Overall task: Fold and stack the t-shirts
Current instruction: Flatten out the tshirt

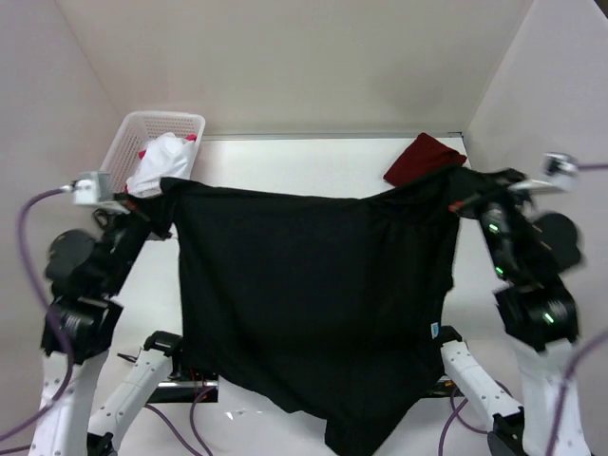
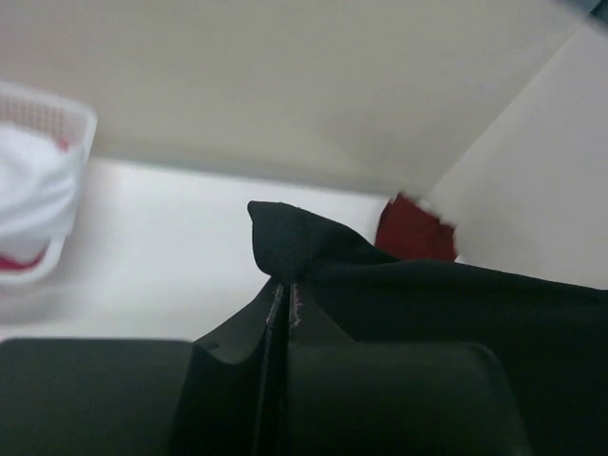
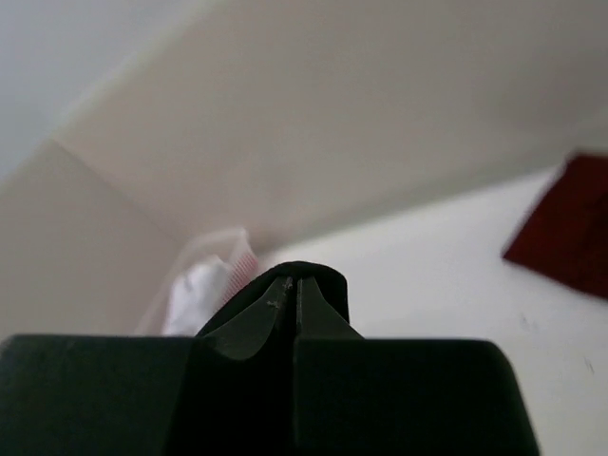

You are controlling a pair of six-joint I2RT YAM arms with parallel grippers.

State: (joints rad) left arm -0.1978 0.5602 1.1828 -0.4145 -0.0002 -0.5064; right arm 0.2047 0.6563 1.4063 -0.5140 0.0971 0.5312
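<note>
A black t-shirt [image 1: 313, 294] hangs spread between my two grippers above the table, its lower end drooping past the near edge. My left gripper [image 1: 163, 198] is shut on its left upper corner; the pinched cloth [image 2: 280, 242] bulges above the closed jaws. My right gripper [image 1: 467, 190] is shut on the right upper corner, the cloth [image 3: 302, 275] wrapped over the fingertips. A folded dark maroon t-shirt [image 1: 423, 157] lies at the far right of the table; it also shows in the left wrist view [image 2: 410, 231] and right wrist view [image 3: 568, 228].
A white lattice basket [image 1: 128, 142] stands at the far left with a white shirt [image 1: 161, 163] and some pink-red cloth in it. Beige walls close in the table at the back and both sides.
</note>
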